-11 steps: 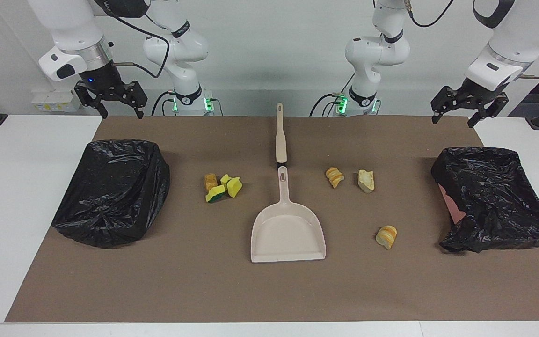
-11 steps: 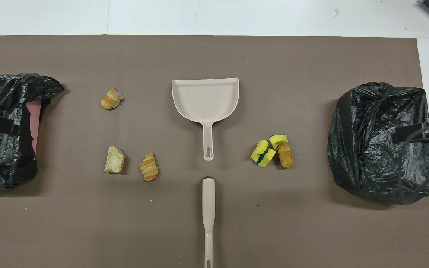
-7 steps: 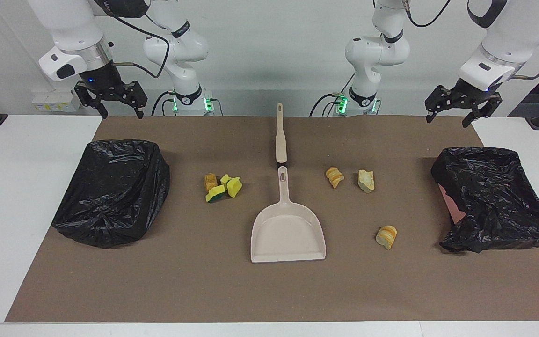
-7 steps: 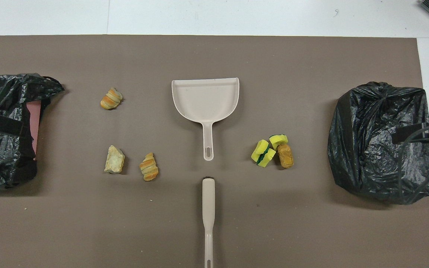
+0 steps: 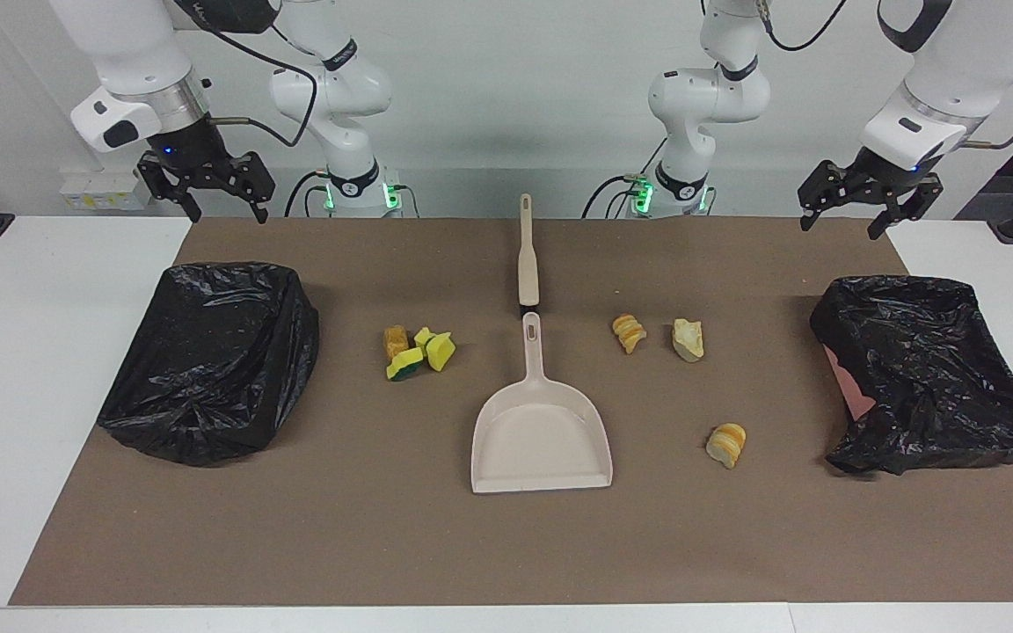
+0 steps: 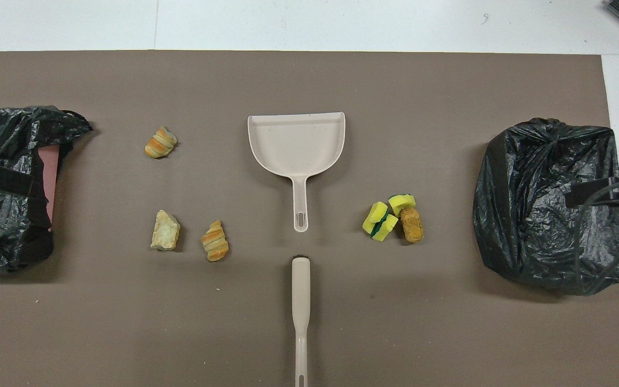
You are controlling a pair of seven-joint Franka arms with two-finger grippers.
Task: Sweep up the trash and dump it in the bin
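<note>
Trash lies on the brown mat: three bread chunks [image 5: 629,333] [image 5: 688,339] [image 5: 725,445], also in the overhead view [image 6: 215,241] [image 6: 165,230] [image 6: 160,143]. Yellow-and-green sponge pieces [image 5: 426,352] [image 6: 380,220] touch a brown lump [image 5: 395,341] [image 6: 411,224]. One black-bagged bin [image 5: 212,356] [image 6: 548,204] stands at the right arm's end, a second bin [image 5: 929,369] [image 6: 3,183] at the left arm's end. My right gripper [image 5: 231,213] hangs open and empty over the mat's corner by the first bin. My left gripper [image 5: 839,227] hangs open and empty over the corner by the second.
A beige dustpan [image 5: 542,431] [image 6: 297,142] lies mid-mat, its handle pointing toward the robots. A beige brush handle [image 5: 527,264] [image 6: 300,301] lies in line with it, nearer to the robots. White table [image 5: 40,396] borders the mat.
The left gripper has shifted slightly toward the table's middle. The right gripper has barely moved. Nothing on the mat has moved.
</note>
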